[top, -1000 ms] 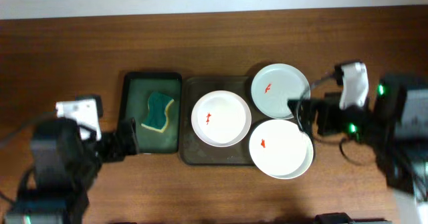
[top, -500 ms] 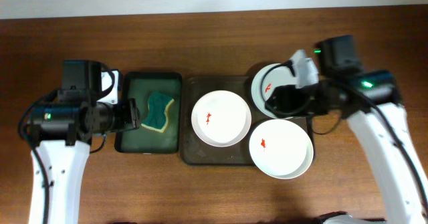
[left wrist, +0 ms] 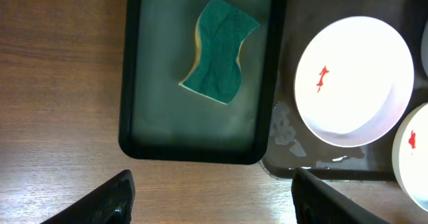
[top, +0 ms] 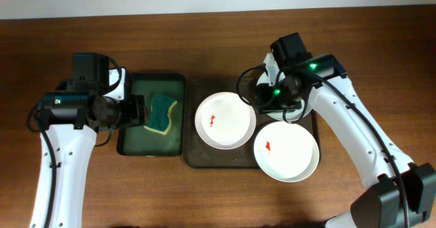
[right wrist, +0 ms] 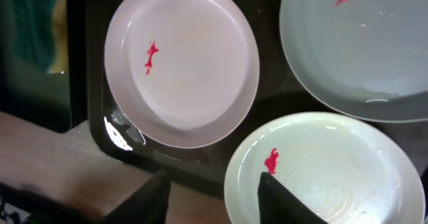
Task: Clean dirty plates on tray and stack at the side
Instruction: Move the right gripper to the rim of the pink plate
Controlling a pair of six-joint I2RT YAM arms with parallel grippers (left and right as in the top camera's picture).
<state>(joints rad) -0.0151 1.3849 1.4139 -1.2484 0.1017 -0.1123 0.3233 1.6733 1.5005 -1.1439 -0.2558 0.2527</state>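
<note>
Three white plates with red smears lie on the brown tray (top: 197, 156): one at mid left (top: 225, 120), one at front right (top: 286, 150), and a back right one (top: 305, 107) mostly hidden under my right arm. My right gripper (top: 261, 100) hovers above the tray between them. In the right wrist view its jaws (right wrist: 214, 200) are open and empty, with one finger (right wrist: 281, 200) over the front plate (right wrist: 328, 170). My left gripper (top: 139, 112) hangs open, above the left rim of the black tray and the table beside it. In the left wrist view it (left wrist: 214, 204) holds nothing.
A green and yellow sponge (top: 160, 114) lies in the narrow black tray with green inside (top: 136, 143), which stands directly left of the brown tray. Bare wooden table (top: 204, 44) surrounds both trays.
Both arms swung in from the table's sides. The left one now hangs by the sponge, the right one over the plates. Both pairs of jaws have narrowed.
</note>
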